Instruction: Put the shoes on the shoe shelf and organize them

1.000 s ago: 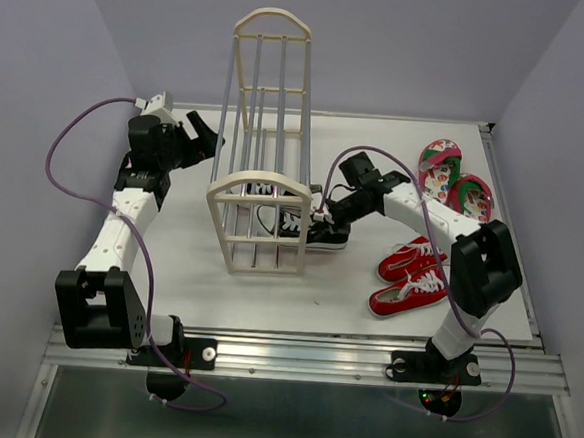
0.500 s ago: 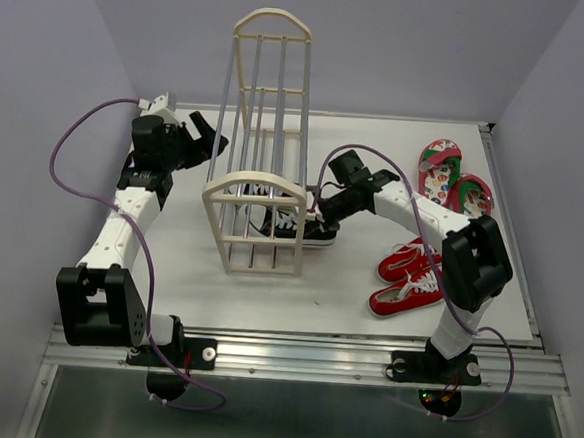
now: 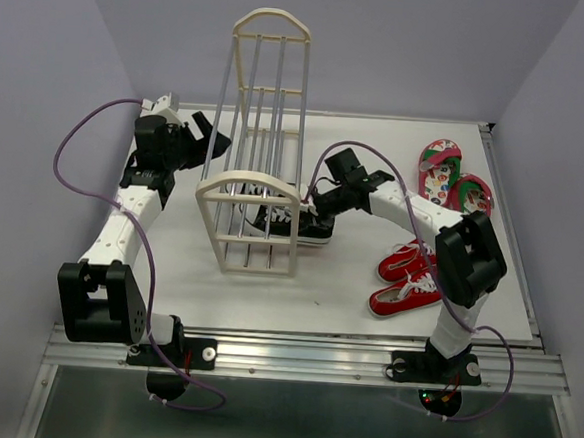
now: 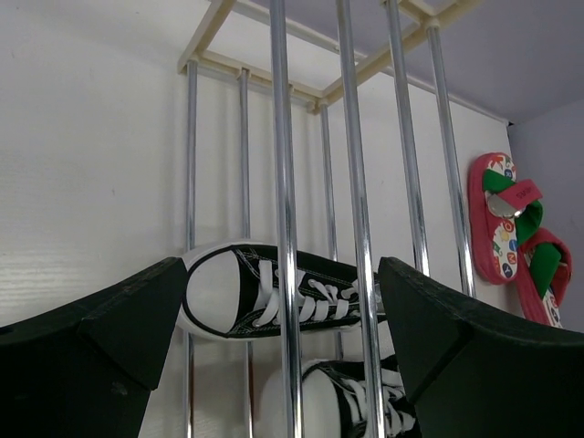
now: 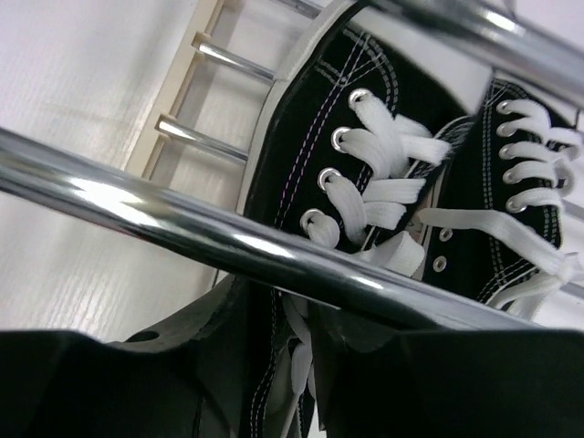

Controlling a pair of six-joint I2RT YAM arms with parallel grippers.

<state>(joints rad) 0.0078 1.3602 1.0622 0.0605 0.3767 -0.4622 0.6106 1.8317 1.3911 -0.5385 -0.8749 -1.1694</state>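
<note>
The cream shoe shelf (image 3: 264, 97) stands mid-table; its grey rods (image 4: 282, 164) fill the left wrist view. My right gripper (image 3: 314, 210) is opening on a black sneaker (image 3: 293, 226), letting go of its side wall (image 5: 310, 155) at the shelf's lowest tier. The second black sneaker (image 5: 516, 214) lies beside it; both show behind the rods (image 4: 233, 290) (image 4: 342, 401). My left gripper (image 3: 206, 133) is open, its fingers (image 4: 100, 338) spread at the shelf's left side with two rods between them. Two red sneakers (image 3: 409, 277) and two pink flip-flops (image 3: 453, 180) lie on the right.
A shelf rod (image 5: 182, 224) crosses just above my right gripper's fingers. The flip-flops (image 4: 511, 219) also show in the left wrist view. Purple cables loop from both arms. The white table (image 3: 169, 261) ends at a metal rail (image 3: 303, 352) in front.
My right gripper has pushed the black sneaker leftward, deeper between the shelf's rods. The shelf's near end has shifted a little left. My left gripper has barely moved.
</note>
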